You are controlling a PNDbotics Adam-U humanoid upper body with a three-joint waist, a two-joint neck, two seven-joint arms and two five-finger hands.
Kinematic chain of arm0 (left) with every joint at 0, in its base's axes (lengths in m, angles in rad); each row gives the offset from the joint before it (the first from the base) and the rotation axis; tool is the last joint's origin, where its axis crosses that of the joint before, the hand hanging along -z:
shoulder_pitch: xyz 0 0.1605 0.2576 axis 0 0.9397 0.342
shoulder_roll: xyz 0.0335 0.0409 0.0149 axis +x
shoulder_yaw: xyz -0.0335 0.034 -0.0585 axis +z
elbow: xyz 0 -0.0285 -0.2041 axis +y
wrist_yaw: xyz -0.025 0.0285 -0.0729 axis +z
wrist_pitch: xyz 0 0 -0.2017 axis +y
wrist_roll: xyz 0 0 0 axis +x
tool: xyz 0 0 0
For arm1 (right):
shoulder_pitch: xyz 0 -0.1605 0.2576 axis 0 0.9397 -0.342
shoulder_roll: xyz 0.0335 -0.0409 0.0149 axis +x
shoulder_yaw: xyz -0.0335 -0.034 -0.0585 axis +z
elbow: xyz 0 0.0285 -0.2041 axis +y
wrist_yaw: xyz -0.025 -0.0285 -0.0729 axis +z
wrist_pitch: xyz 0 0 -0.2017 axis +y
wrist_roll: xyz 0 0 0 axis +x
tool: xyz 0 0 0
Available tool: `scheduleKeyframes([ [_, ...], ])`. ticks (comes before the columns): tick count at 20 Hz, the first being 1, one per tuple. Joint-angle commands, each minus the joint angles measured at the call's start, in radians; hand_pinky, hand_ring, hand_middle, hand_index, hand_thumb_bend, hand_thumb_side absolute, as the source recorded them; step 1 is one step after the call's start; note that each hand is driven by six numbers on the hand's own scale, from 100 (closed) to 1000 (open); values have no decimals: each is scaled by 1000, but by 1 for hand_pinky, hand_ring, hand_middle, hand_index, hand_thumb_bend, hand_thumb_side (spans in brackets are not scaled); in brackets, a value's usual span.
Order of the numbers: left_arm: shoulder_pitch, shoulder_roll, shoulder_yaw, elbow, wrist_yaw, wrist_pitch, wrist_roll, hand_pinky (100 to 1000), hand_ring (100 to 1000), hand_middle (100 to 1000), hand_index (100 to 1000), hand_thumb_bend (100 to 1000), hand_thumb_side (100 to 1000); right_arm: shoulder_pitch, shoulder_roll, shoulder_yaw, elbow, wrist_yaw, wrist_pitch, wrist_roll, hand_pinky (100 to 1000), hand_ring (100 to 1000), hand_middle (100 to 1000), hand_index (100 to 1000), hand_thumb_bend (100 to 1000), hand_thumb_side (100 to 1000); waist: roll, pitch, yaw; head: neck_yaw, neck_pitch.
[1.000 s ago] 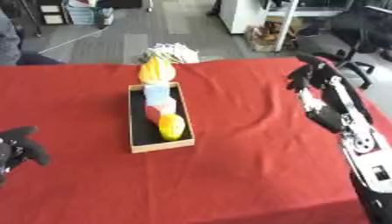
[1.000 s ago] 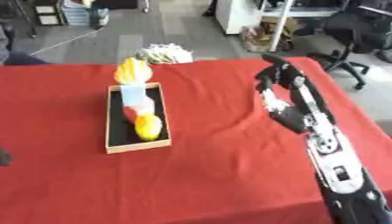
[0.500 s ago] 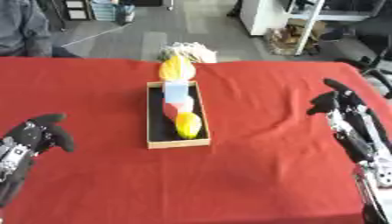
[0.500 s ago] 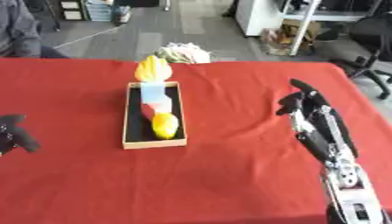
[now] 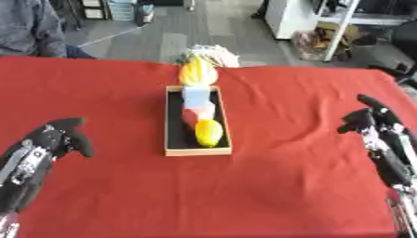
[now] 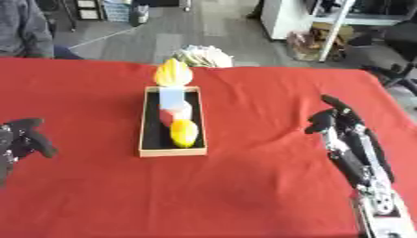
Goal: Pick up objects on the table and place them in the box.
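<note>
A narrow wooden box with a black inside (image 5: pixel 172 135) lies mid-bench (image 5: pixel 269 186) on red cloth, holding a yellow oval object (image 5: pixel 208 132), a red piece and a pale block; both hands, left (image 5: pixel 50 142) and right (image 6: pixel 340 124), hover apart, fingers relaxed, holding nothing

My left hand (image 5: pixel 50 142) blurred with its fingertips unclear, my right hand (image 6: pixel 338 122) smeared, pale and reddish items (image 5: pixel 198 104) in the box (image 5: pixel 173 135) I can't identify, white bundle (image 6: pixel 198 55) beyond the fingers indistinct

Plain red bench (image 5: pixel 285 186); tan-rimmed box (image 5: pixel 198 151) with black inside holds a yellow fruit (image 5: pixel 208 132), red block (image 5: pixel 192 116) and pale blue block (image 5: pixel 196 96)
</note>
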Motion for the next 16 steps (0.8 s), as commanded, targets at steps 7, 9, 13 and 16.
scheduleKeyframes([
  [7,-9,8,-1,-10,-3,0,1,663,542,547,839,100,854,-7,-10,6,-18,-6,4,6,605,518,561,894,100,511,20,5,-9,15,-4],
  [9,-8,6,-2,-9,-3,1,0,663,543,547,839,100,859,-7,-9,6,-18,-5,5,8,605,517,559,894,100,512,20,6,-10,21,-4],
  [13,-9,7,-4,-8,-3,2,-2,663,543,548,840,100,856,-6,-9,7,-19,-5,6,7,605,516,557,894,100,510,20,7,-12,31,-4],
  [16,-9,4,-5,-8,-3,2,-3,663,543,548,839,100,861,-5,-8,6,-19,-3,7,6,604,515,555,894,100,511,21,6,-13,32,-4],
])
